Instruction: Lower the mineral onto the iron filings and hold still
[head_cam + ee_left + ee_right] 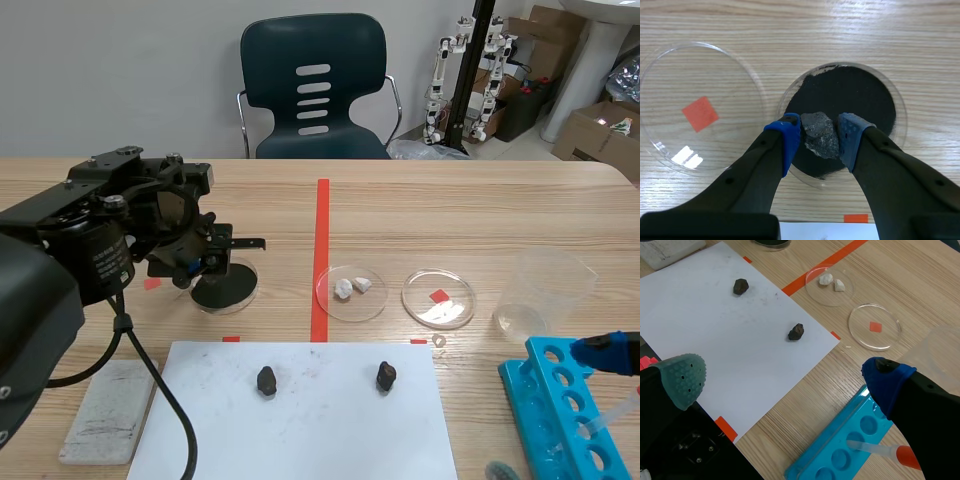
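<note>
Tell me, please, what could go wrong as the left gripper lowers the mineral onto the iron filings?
The mineral is pinched only at the pad tips of the left gripper, so contact might twist it loose. One blue pad appears over the rim of the filings dish; lowering could catch it and spill filings.

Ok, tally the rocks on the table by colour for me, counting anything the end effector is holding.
Dark rocks on the paper: 2
Grey rock in the left end effector: 1
White rocks in a dish: 2
Total: 5
</note>
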Robot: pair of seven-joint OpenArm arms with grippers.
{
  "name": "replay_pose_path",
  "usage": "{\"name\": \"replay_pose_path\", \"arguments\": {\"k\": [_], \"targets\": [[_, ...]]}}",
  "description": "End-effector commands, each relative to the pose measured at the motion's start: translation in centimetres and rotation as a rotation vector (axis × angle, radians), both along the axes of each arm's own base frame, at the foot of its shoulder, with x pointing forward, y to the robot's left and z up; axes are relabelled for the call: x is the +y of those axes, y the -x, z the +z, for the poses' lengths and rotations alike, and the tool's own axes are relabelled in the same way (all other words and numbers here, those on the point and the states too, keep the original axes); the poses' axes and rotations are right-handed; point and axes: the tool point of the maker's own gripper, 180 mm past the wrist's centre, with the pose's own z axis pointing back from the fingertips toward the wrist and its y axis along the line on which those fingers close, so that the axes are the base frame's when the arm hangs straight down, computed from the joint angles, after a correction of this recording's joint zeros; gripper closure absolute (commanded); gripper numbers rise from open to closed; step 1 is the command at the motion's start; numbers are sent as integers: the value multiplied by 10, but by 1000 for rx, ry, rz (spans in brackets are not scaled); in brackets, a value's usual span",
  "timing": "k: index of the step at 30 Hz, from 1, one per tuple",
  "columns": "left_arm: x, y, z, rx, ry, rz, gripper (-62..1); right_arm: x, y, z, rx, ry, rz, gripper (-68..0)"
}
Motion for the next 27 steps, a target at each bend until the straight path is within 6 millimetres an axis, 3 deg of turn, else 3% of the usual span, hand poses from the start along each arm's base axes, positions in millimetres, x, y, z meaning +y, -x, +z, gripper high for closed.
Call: {"name": "replay_pose_path", "arguments": {"k": [1, 10, 20, 27], "targets": [[-7, -15, 16, -42, 13, -3, -130, 5, -2, 8, -22, -28, 4, -679], [-17, -9, 4, -8, 5, -15, -130, 5, -2, 8, -22, -28, 4, -679], [-14, 0, -12, 32, -15, -15, -130, 5, -2, 8, -22, -28, 4, -679], [-13, 0, -12, 34, -15, -14, -130, 5, -2, 8, -22, -28, 4, -679]]}}
